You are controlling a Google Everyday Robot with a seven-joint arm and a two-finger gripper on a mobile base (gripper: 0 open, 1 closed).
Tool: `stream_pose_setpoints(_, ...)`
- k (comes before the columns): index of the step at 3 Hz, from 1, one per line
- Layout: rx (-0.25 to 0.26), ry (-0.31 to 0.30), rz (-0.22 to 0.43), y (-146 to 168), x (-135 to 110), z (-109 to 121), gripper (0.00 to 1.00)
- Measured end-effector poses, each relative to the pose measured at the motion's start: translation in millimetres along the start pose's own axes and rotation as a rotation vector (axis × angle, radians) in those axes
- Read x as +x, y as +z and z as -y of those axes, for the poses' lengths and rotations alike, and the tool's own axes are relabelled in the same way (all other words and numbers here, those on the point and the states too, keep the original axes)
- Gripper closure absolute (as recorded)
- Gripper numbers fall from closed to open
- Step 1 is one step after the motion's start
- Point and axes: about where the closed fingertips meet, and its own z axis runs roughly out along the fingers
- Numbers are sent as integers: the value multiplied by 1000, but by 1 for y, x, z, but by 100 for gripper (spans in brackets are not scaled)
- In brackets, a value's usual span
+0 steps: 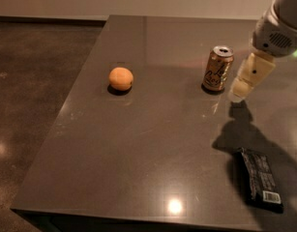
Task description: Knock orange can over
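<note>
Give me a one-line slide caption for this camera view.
The gripper hangs close beside the upright orange-gold metal drink can on a grey table, a round orange fruit lying apart.

No legible txt: orange can (218, 69) script unreadable, wrapper (260, 179) label too. Claw (237, 92) just beside can.

The gripper (238, 90) is hanging just right of the orange can (218, 69), an open gap lying between them. Left of the can, open table (153, 144) is stretching to the orange fruit (121, 78); a dark packet (260, 179) is lying well in front.
</note>
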Motion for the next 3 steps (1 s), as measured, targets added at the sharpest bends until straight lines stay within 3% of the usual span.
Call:
stream_pose_setpoints(1,31,80,27,12,-5,28,0)
stream_pose_setpoints(3,69,205,117,42,-12,63,0)
